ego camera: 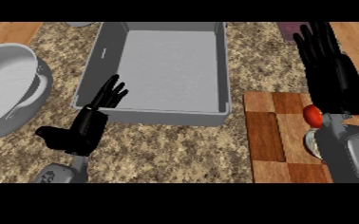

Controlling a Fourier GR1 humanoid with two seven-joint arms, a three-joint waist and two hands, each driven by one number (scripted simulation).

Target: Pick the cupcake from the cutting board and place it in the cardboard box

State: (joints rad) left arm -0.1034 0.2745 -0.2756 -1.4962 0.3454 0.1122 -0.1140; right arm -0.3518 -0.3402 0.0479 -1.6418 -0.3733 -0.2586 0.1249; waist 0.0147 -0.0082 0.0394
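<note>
A grey open box (95,71) stands in the middle of the stone counter, with nothing inside it. To its right lies a checkered wooden cutting board (270,133). The cupcake (313,116), with a red tomato just behind it, stands at the board's right side, its right part hidden by my right forearm. My right hand (326,71) is open, fingers straight and pointing away, past the cupcake's far side and over the board's far edge. Beside the box's near left corner my left hand (85,126) is open, its fingers reaching over the box's near wall.
A large white bowl (17,88) sits at the left edge of the counter. A purple object (289,29) lies at the far right, partly behind my right hand. A small grey item (80,24) shows at the far edge, left of the box.
</note>
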